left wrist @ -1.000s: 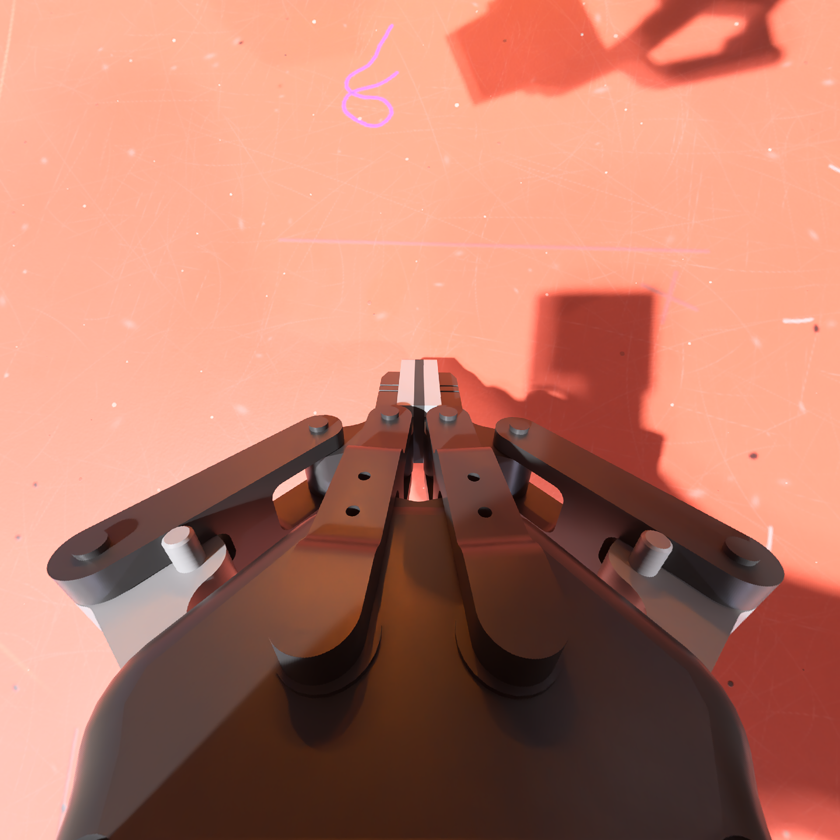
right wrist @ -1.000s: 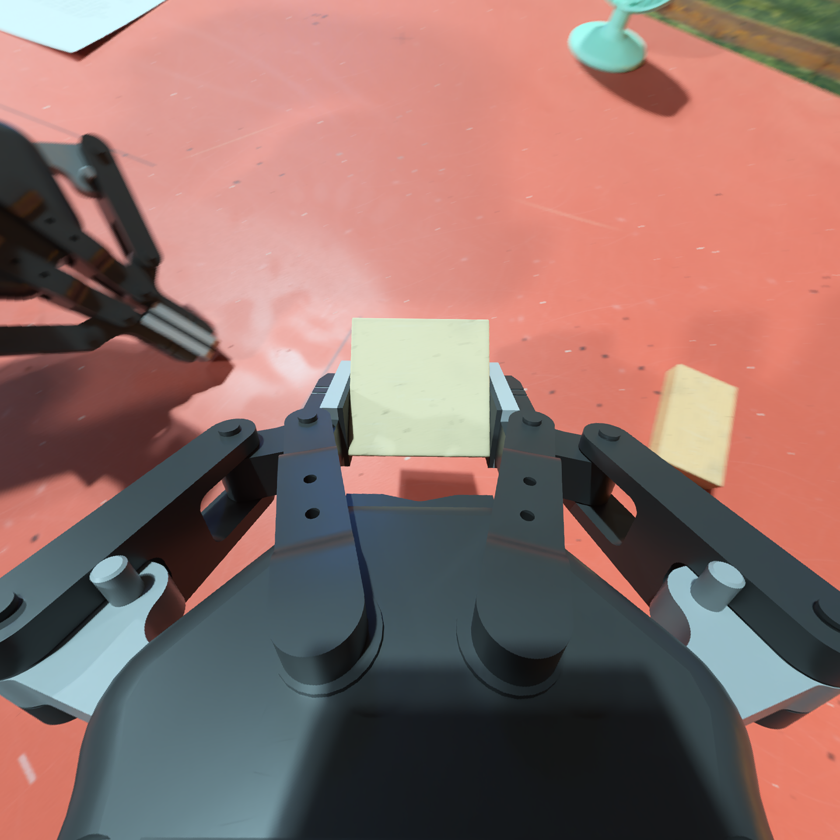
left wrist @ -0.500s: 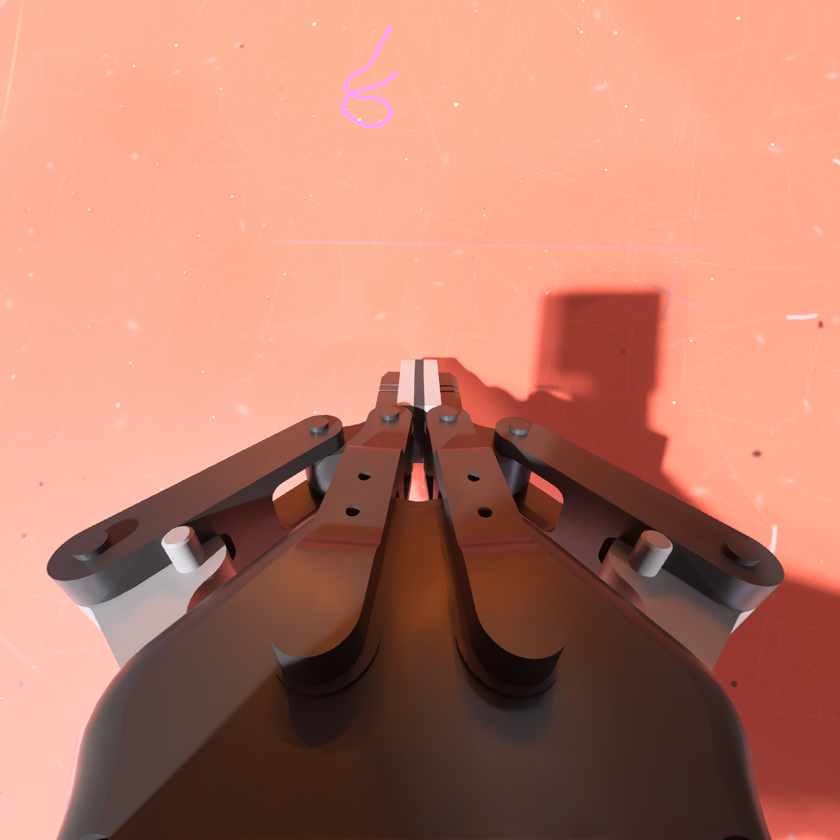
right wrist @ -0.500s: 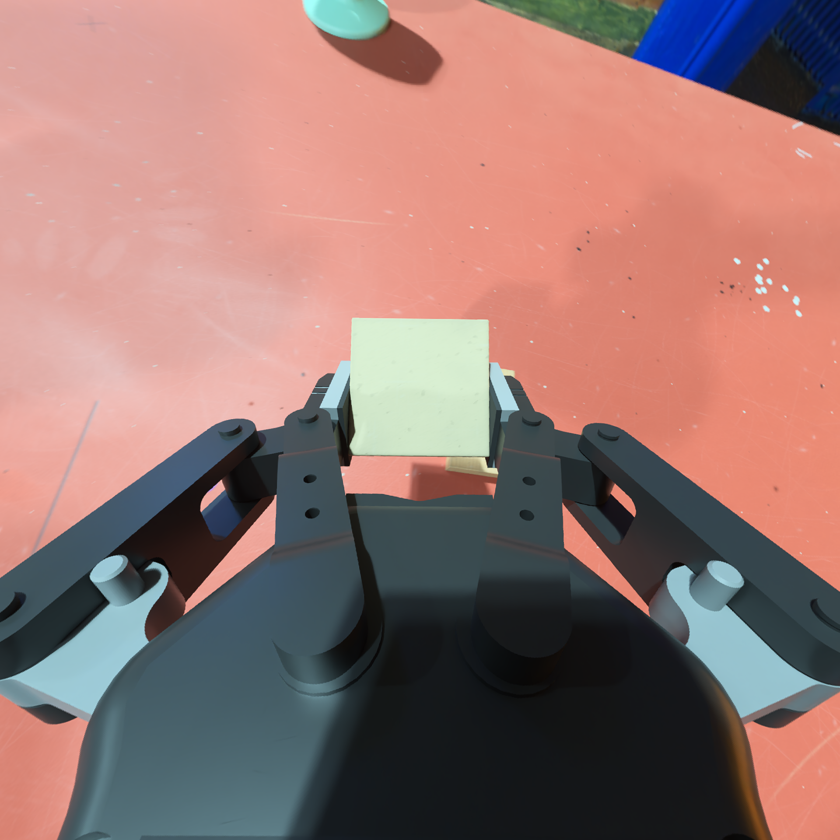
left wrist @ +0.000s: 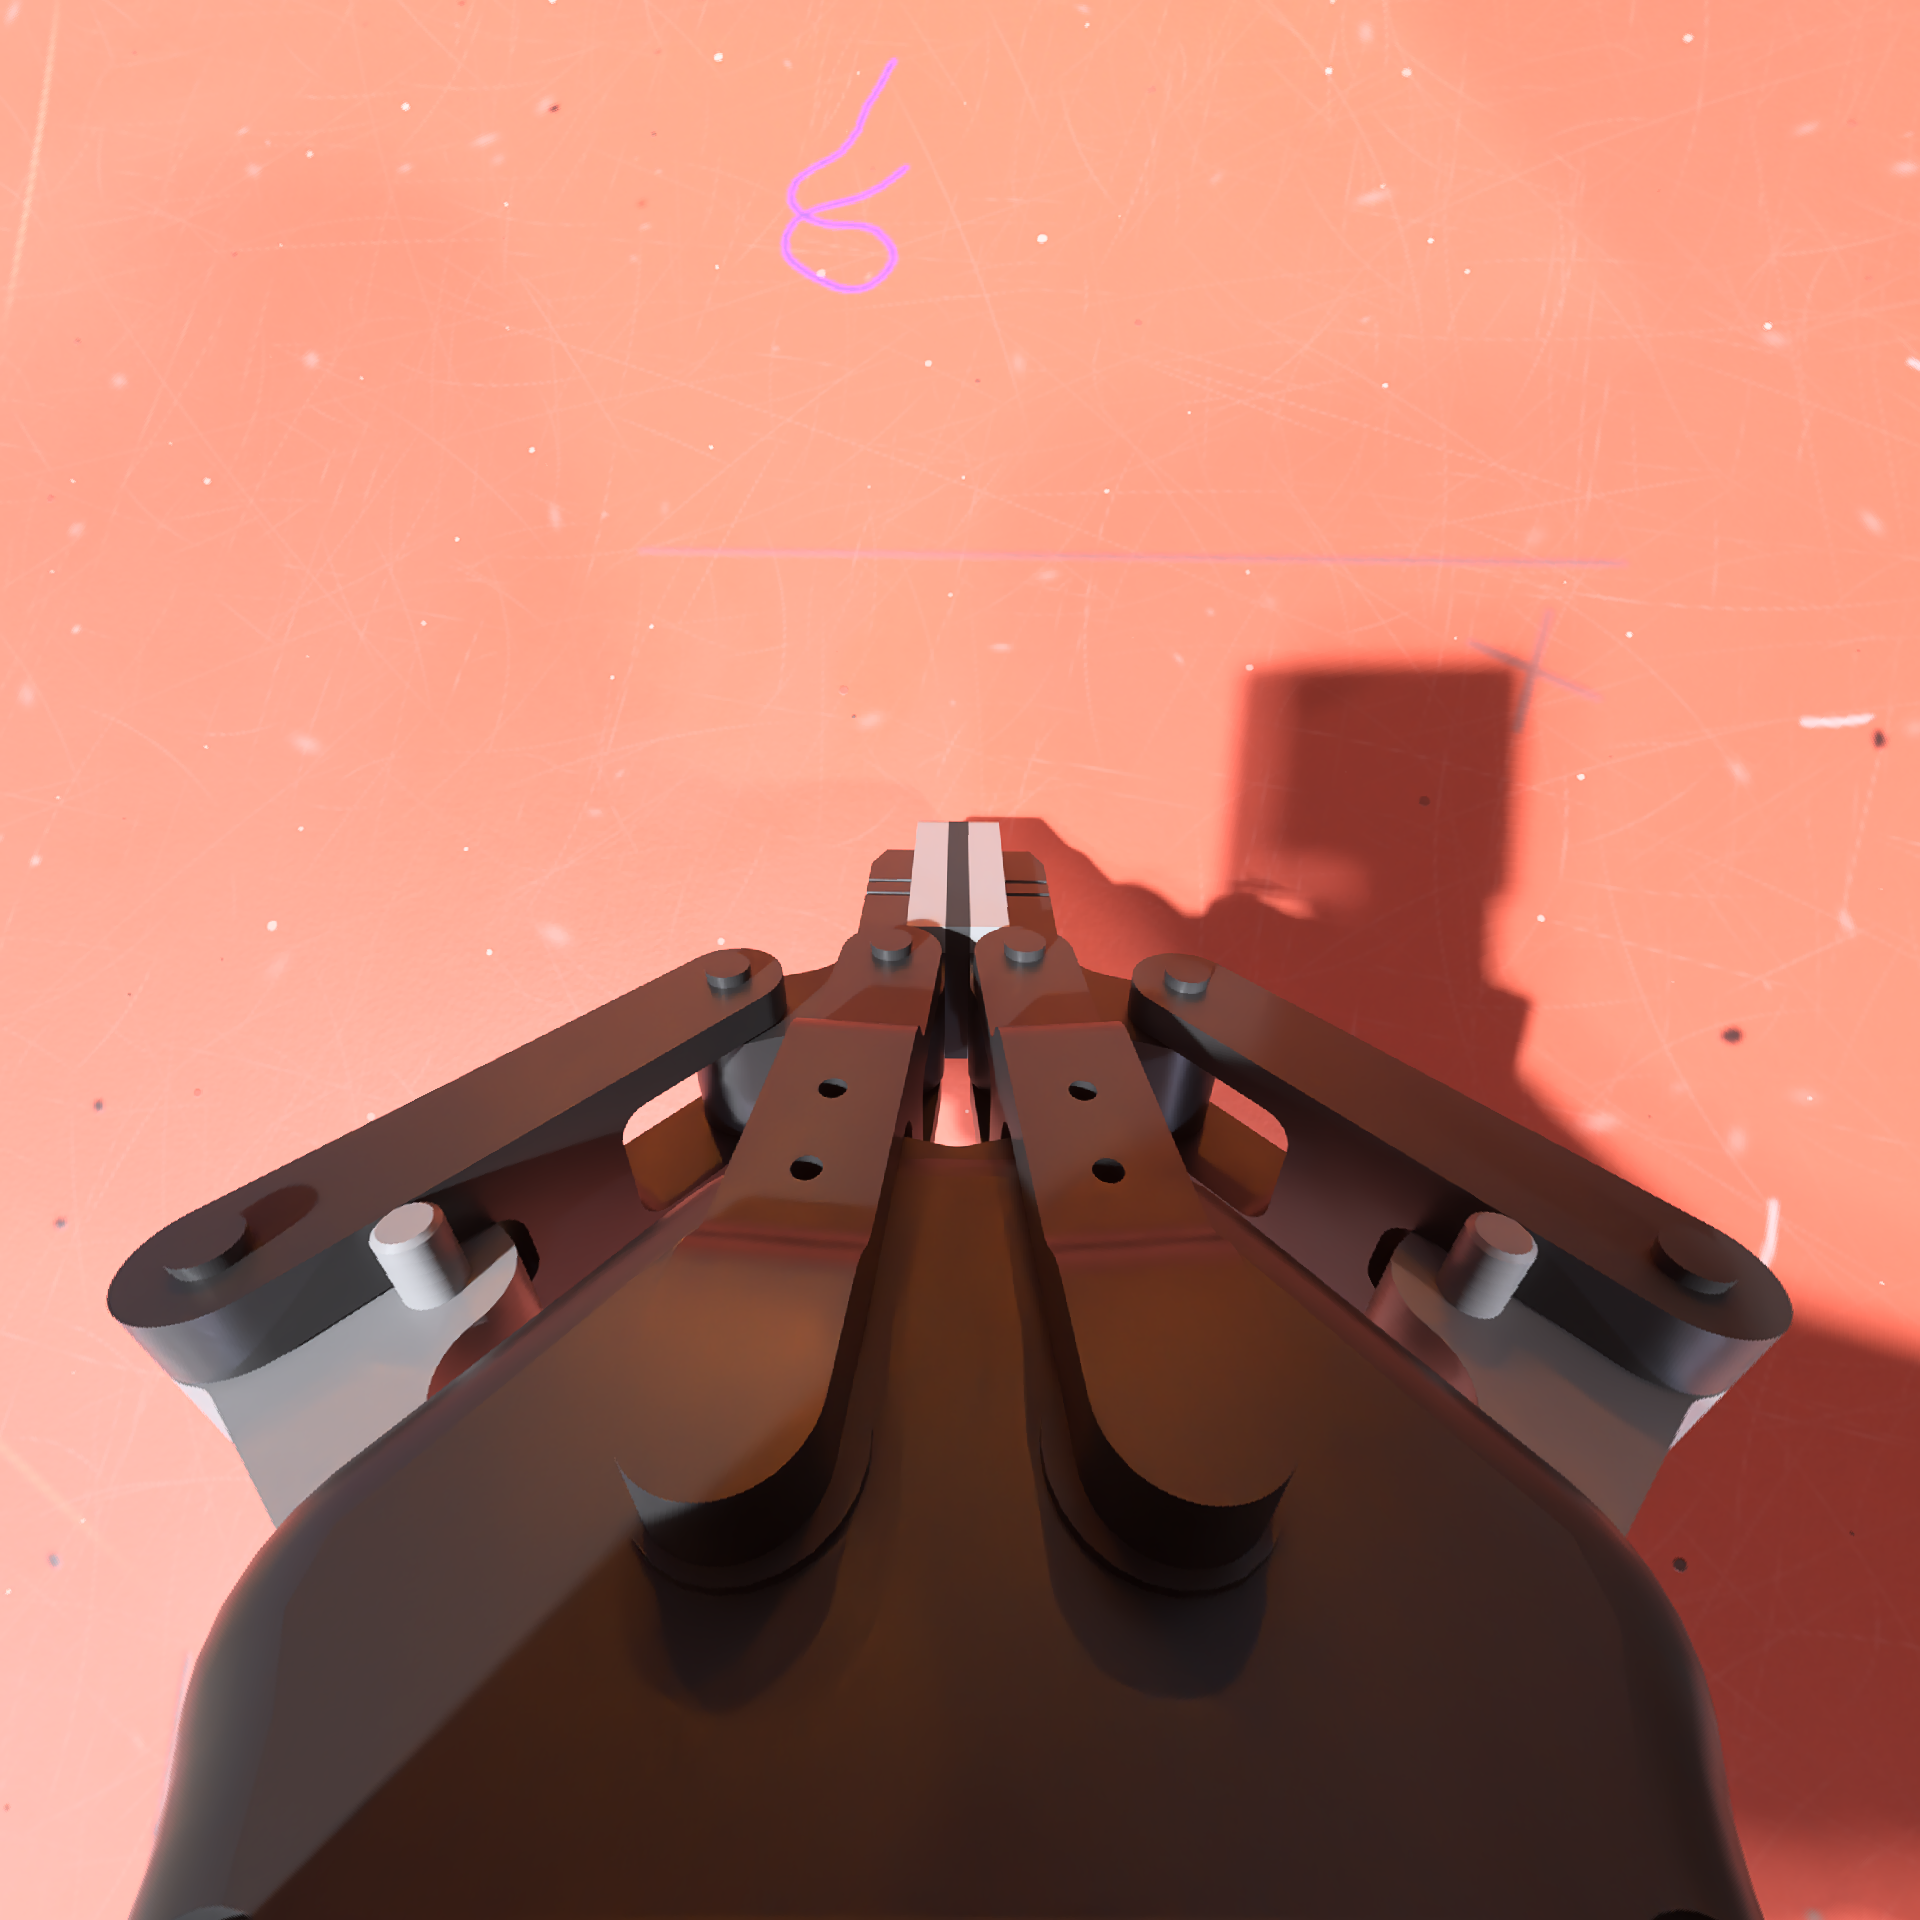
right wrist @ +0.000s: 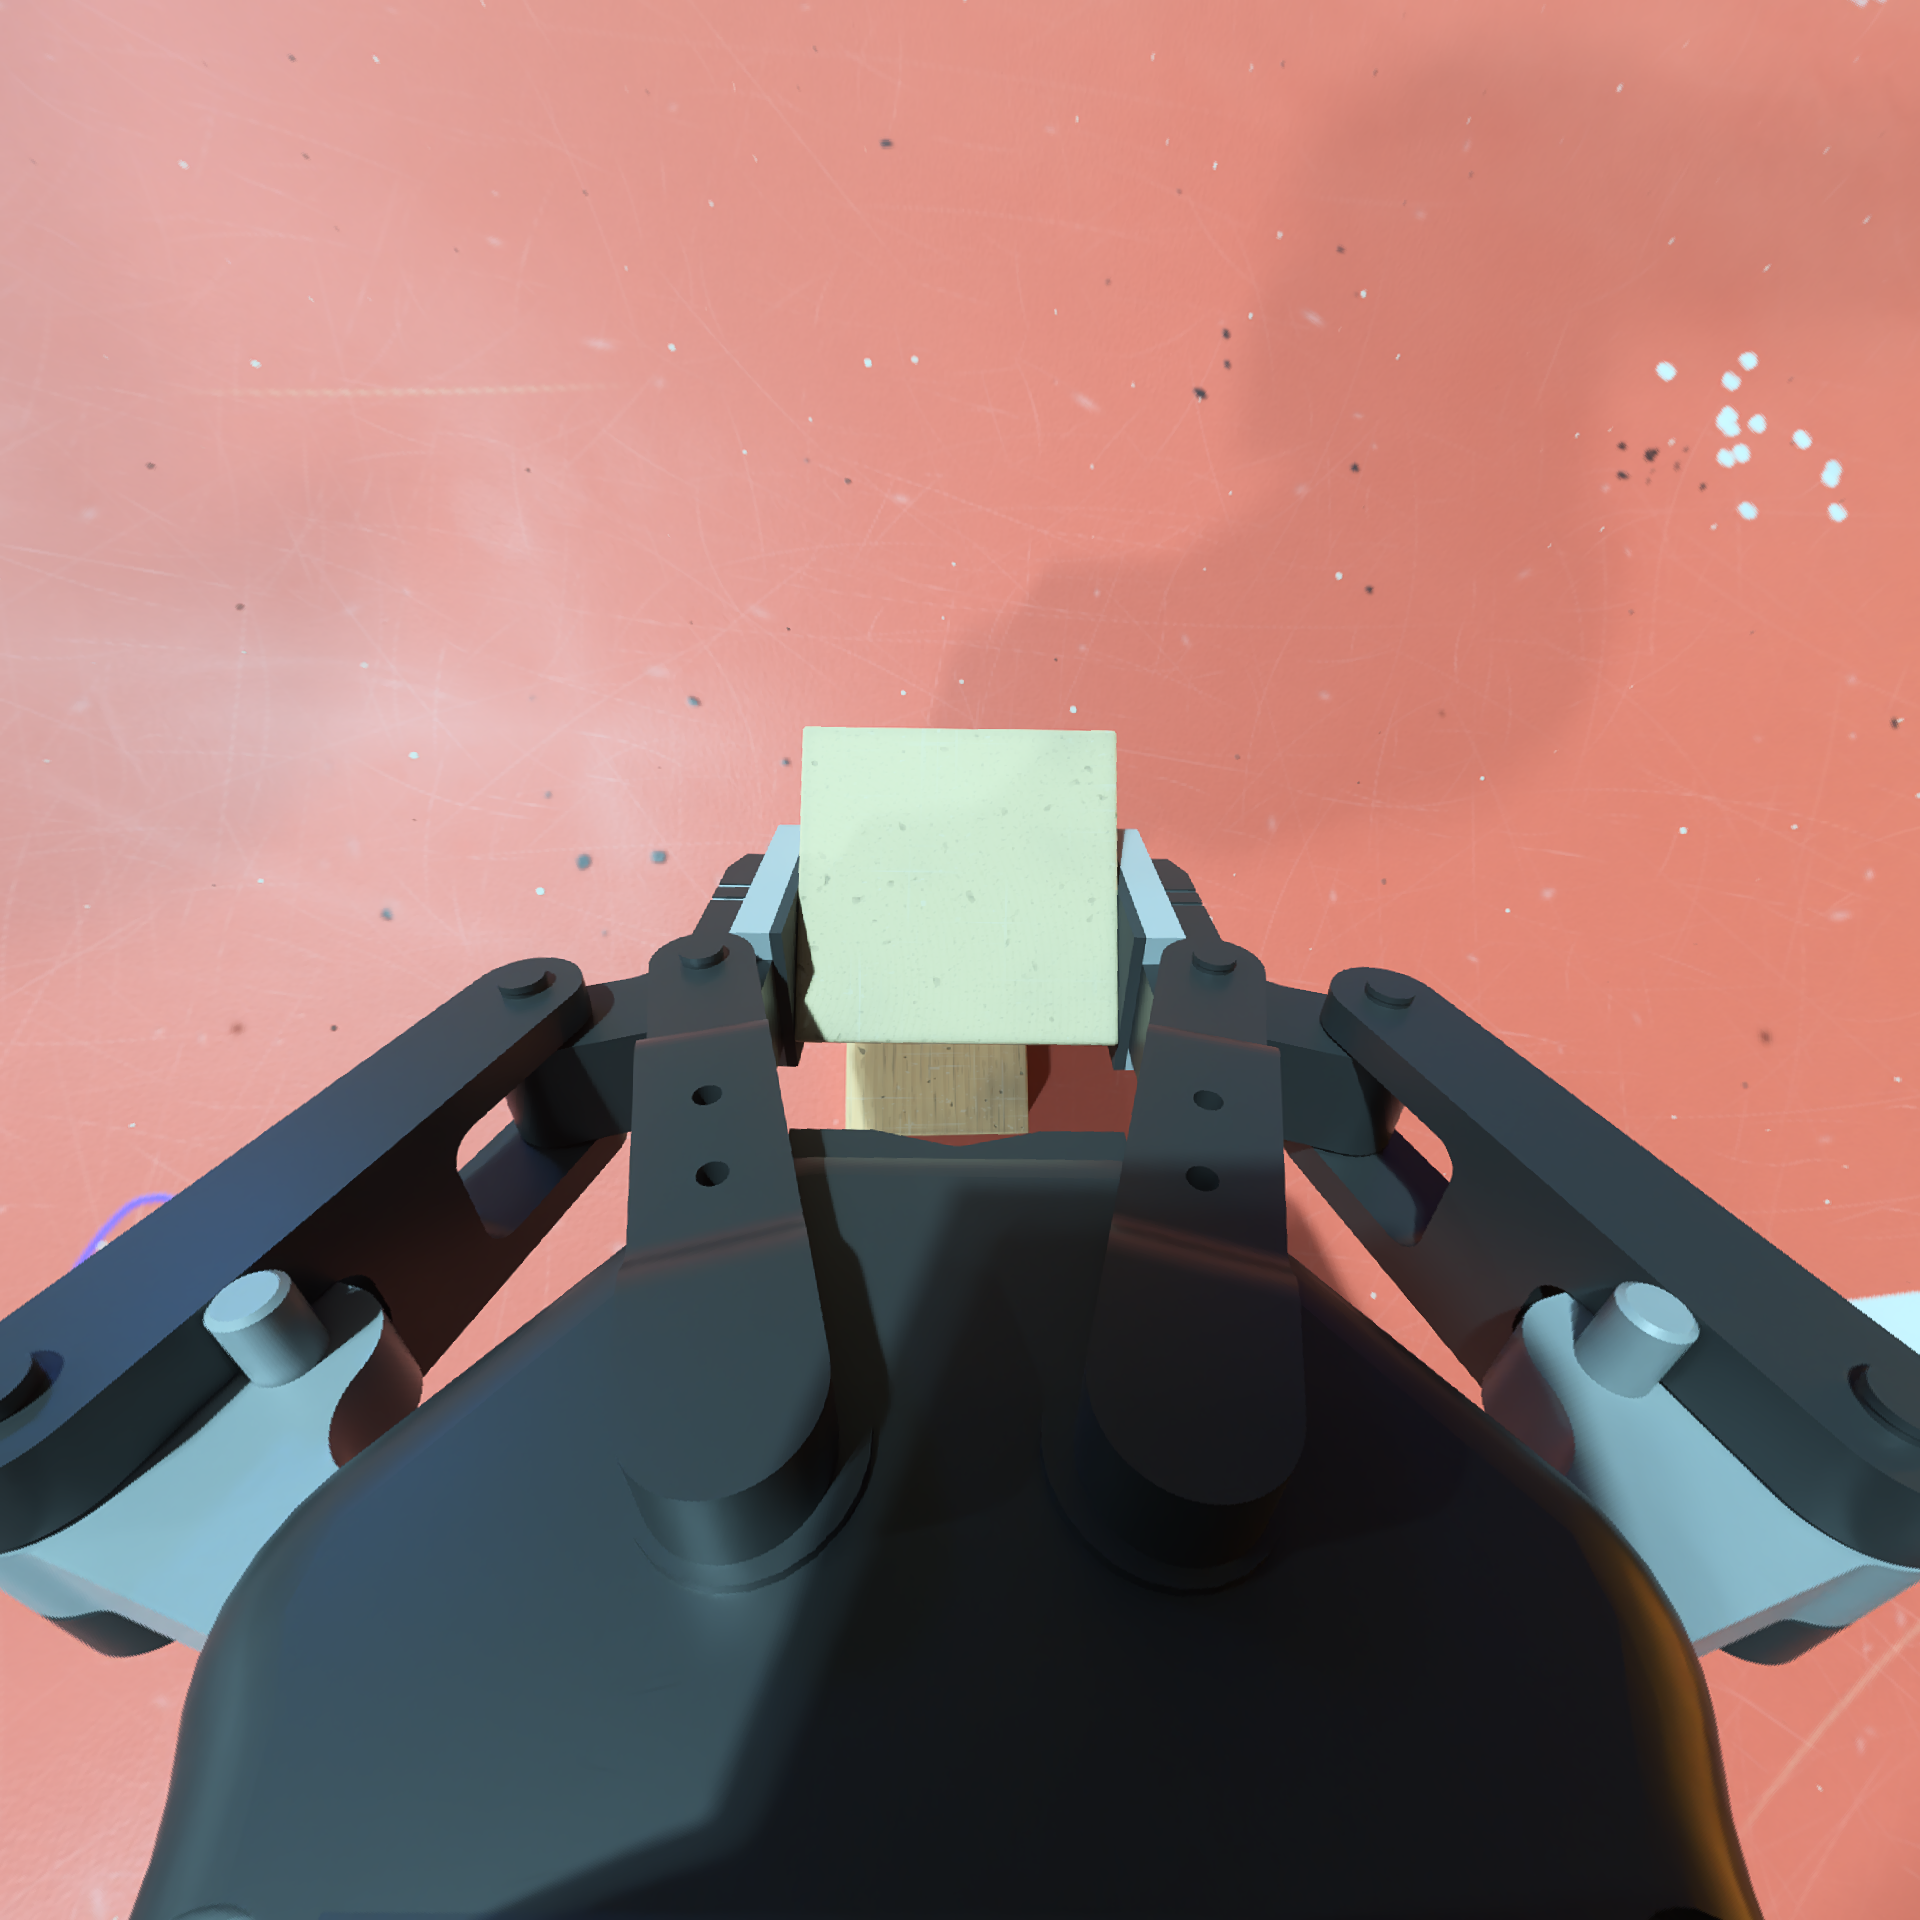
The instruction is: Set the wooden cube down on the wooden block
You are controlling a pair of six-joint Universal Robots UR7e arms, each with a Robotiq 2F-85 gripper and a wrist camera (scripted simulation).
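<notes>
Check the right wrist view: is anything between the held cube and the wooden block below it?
Nothing visible. The wooden cube sits clamped in the right gripper, and the wooden block shows directly beneath it with only open space between.

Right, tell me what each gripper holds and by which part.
The right gripper grips the wooden cube by its two opposite side faces, pads flat on them. The left gripper is shut on nothing.

The scuffed salmon-red table [right wrist: 520,520] carries a wooden block [right wrist: 935,1086]. A purple scribble [left wrist: 840,208] marks its surface.
</notes>
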